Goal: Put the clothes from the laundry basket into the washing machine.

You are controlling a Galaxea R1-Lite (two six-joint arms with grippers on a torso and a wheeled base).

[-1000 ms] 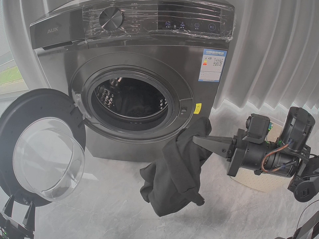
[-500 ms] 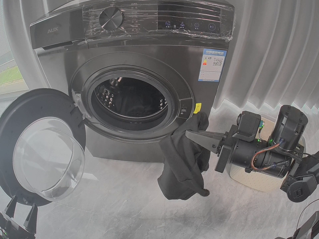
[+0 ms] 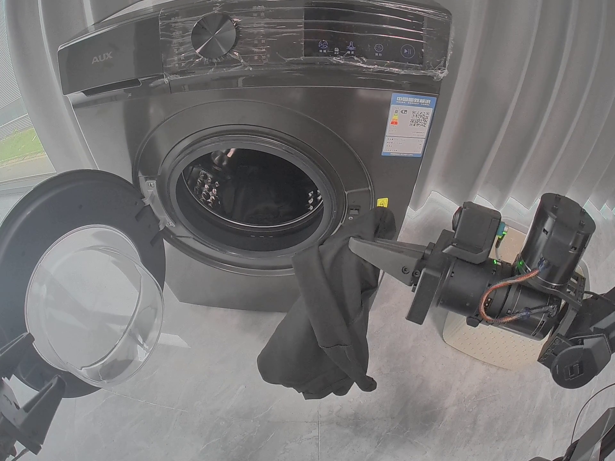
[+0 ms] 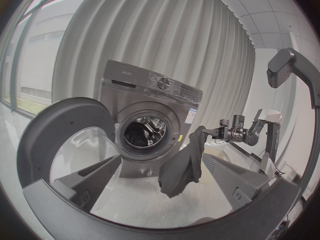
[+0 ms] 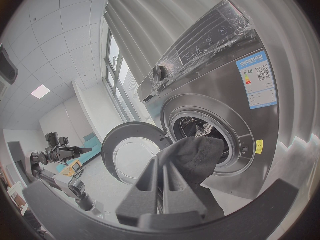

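Observation:
The grey washing machine (image 3: pixel 256 97) stands with its round door (image 3: pixel 83 283) swung open to the left. Dark clothing lies inside the drum (image 3: pixel 256 200). My right gripper (image 3: pixel 353 244) is shut on a dark garment (image 3: pixel 327 308), which hangs down in front of the machine's lower right rim, clear of the floor. The right wrist view has the fingers (image 5: pixel 156 180) pinching the dark garment (image 5: pixel 196 157) before the drum opening. The white laundry basket (image 3: pixel 493 347) sits on the floor behind my right arm. My left gripper (image 3: pixel 25 385) is open, low beside the door, holding nothing.
A pale curtain (image 3: pixel 525 97) hangs behind and to the right of the machine. The grey tiled floor (image 3: pixel 192 404) lies in front of it. The open door takes up the space at the left.
My right gripper has carried the dark garment left and slightly up, closer to the drum opening. The left gripper has shifted a little at the lower left.

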